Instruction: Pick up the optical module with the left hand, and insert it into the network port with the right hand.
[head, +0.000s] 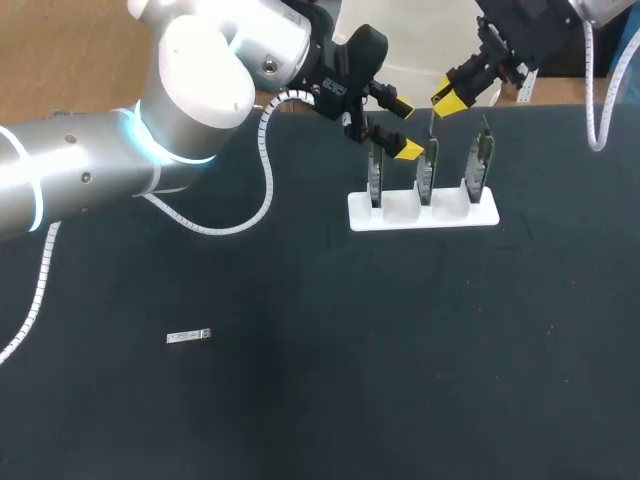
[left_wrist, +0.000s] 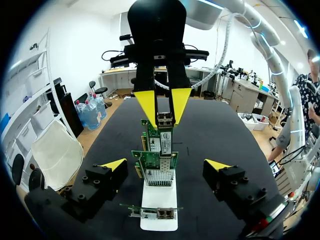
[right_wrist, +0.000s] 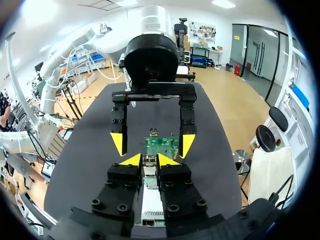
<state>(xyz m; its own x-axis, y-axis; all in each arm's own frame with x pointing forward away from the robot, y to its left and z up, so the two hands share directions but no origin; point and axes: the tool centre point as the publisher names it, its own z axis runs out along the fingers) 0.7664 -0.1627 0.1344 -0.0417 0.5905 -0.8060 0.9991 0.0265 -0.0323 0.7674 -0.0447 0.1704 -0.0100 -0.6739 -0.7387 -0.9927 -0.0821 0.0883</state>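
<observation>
And the module (head: 188, 336) lay flat on the counter (head: 330, 400), long axis nine-to-three, well off at seven o'clock from the wide-open left gripper (head: 403, 128), the nearer one, while the right gripper (head: 447, 101) hung narrow over the middle card (head: 426, 172), whether gripping anything I couldn't tell.

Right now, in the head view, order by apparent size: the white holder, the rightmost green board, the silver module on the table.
1. white holder
2. rightmost green board, though seen edge-on
3. silver module; its order against the board is unsure
</observation>
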